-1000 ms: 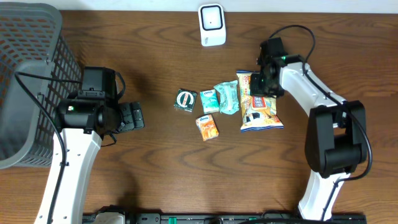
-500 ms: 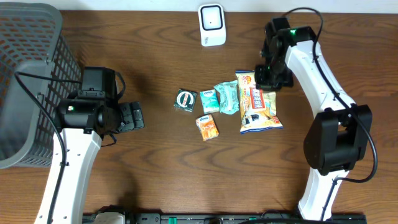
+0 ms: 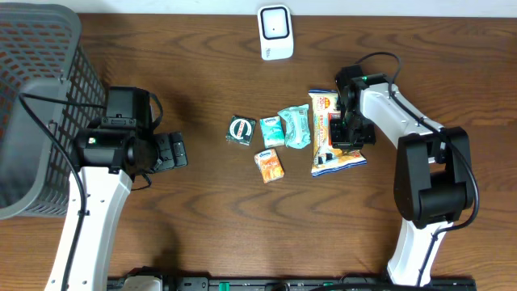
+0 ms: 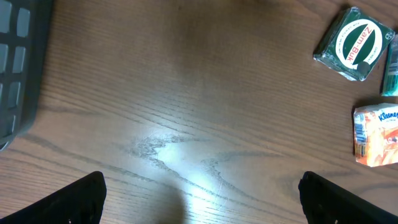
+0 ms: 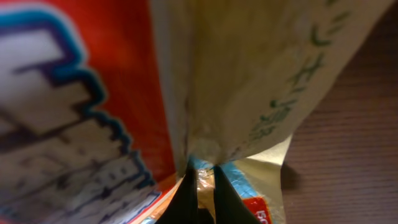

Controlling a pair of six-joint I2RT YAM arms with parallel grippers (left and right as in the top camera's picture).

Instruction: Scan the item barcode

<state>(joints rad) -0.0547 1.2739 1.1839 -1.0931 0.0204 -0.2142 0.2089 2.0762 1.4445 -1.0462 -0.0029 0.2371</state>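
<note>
A grey basket (image 3: 32,105) stands at the table's (image 3: 202,226) far left, with the left arm just beside it. The left gripper (image 3: 171,151) hovers over bare wood and holds nothing. In its wrist view the two fingers (image 4: 74,202) show only at the bottom corners, so the jaws are spread wide apart, with the basket wall (image 4: 18,74) at the left edge.

Near the middle lies a cluster of small goods: a green packet (image 3: 241,130) with a round label, a tissue pack (image 3: 272,131) touching a teal pouch (image 3: 296,126), and an orange pack (image 3: 270,165) just below them. The green packet (image 4: 354,43) and the orange pack (image 4: 376,134) also show at the right of the left wrist view. A white scanner (image 3: 275,32) stands at the back edge, well apart from the cluster.

The snack bag (image 3: 327,141) lies just right of the pouch, on the table. The right gripper (image 3: 346,133) is down on its right edge. In the right wrist view the jaws are nearly together, pinching a thin fold of the snack bag (image 5: 236,74) between the fingertips (image 5: 186,199).
</note>
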